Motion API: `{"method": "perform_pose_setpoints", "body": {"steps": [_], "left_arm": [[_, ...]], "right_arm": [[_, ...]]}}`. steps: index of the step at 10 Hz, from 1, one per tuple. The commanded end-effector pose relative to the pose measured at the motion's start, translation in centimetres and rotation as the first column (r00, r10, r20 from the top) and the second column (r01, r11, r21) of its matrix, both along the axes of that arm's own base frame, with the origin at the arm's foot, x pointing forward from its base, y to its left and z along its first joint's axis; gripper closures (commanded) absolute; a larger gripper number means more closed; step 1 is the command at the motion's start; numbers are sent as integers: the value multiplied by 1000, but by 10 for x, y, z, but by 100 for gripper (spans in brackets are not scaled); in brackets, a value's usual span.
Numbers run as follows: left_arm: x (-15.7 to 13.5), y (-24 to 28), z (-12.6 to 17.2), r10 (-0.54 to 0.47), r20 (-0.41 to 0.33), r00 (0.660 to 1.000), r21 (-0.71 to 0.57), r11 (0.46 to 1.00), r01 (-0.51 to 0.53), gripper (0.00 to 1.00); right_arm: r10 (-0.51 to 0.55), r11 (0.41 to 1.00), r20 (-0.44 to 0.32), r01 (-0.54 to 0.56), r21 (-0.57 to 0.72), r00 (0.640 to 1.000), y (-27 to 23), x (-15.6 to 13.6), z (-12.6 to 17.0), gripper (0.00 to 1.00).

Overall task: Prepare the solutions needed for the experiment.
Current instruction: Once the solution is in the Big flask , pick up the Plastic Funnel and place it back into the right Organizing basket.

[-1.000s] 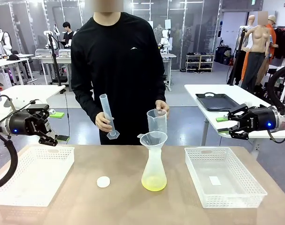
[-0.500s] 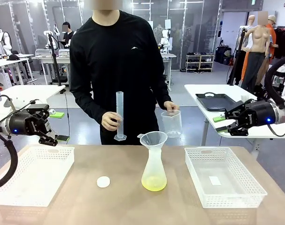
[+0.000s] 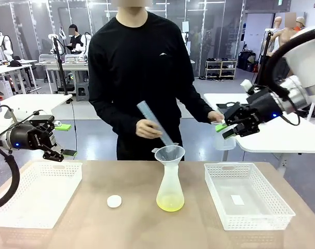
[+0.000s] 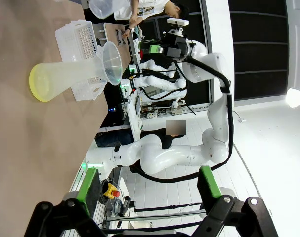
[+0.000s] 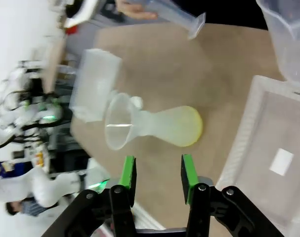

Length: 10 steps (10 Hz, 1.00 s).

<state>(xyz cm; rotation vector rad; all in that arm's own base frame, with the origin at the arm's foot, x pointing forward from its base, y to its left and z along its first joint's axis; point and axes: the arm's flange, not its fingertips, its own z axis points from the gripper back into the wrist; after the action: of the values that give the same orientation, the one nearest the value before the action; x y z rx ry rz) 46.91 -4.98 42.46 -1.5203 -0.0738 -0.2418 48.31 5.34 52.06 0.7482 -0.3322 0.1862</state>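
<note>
A little yellow-green liquid sits in a clear plastic flask. The left gripper has jaws spread wide. The right gripper has jaws half apart, holding nothing.

So the person is leaning over to the right now and tipping the graduated cylinder down toward the funnel. They're also holding the beaker out sideways. The right gripper is swinging in from the side, ending up right by that beaker.
</note>
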Motion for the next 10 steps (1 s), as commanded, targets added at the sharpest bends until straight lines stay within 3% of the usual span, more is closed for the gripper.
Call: {"method": "perform_pose_setpoints", "body": {"steps": [1, 5, 9, 10], "left_arm": [[-1, 0, 2, -6, 1, 1000, -11, 1000, 6, 0], [-1, 0, 2, -6, 1, 1000, -11, 1000, 6, 0], [-1, 0, 2, -6, 1, 1000, -11, 1000, 6, 0], [-1, 0, 2, -6, 1, 1000, -11, 1000, 6, 0]], "right_arm": [[-79, 970, -18, 73, -232, 997, 40, -6, 5, 52], [-86, 891, -60, 50, -452, 994, 92, -16, 46, 52], [-96, 859, -92, 35, -511, 991, 105, -8, 70, 52], [-75, 872, -61, 36, -489, 995, 100, -22, 60, 52]]}}
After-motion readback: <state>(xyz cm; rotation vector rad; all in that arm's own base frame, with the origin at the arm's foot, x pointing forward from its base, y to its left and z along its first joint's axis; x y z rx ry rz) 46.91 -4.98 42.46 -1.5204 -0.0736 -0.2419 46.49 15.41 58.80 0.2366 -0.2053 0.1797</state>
